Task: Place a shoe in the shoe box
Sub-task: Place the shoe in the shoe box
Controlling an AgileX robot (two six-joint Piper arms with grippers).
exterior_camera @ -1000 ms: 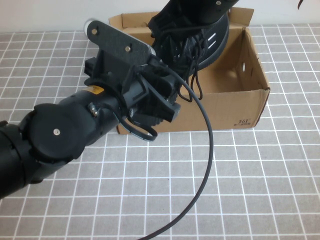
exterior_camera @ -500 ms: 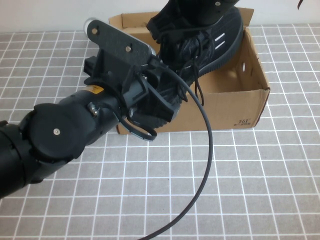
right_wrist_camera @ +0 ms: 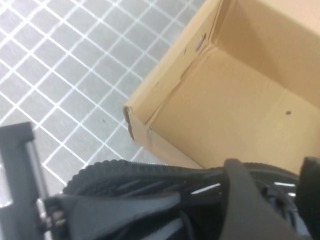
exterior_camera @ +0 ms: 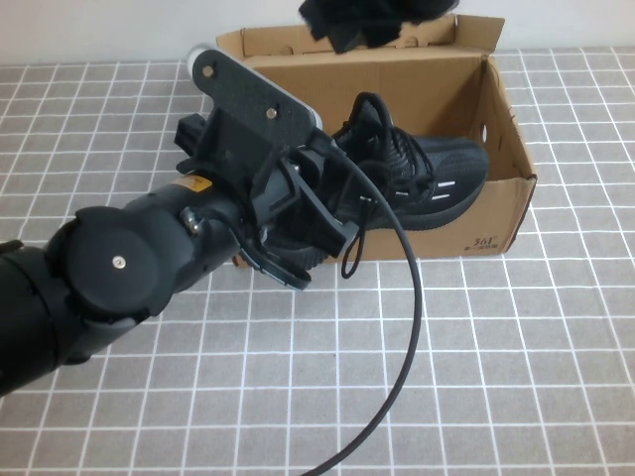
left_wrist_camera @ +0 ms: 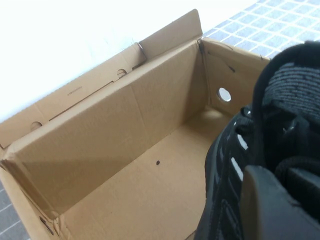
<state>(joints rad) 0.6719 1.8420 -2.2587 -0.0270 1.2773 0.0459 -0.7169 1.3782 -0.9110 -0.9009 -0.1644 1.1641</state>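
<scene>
Dropped from the right claw [exterior_camera: 382,25], shoe [exterior_camera: 427,178] hangs over box [exterior_camera: 506,129] in left claw [exterior_camera: 317,213].

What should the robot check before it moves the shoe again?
1. Shoe fully inside the shoe box: not ok. It hangs above the front wall.
2. Laces tucked in: not ok. They dangle outside the front wall.
3. Box flaps upright and the box flat on the table: ok.
4. Left gripper, at the shoe's heel end, holding the shoe: ok.
5. Right gripper, above the box's back flap, clear of the shoe: ok.
</scene>
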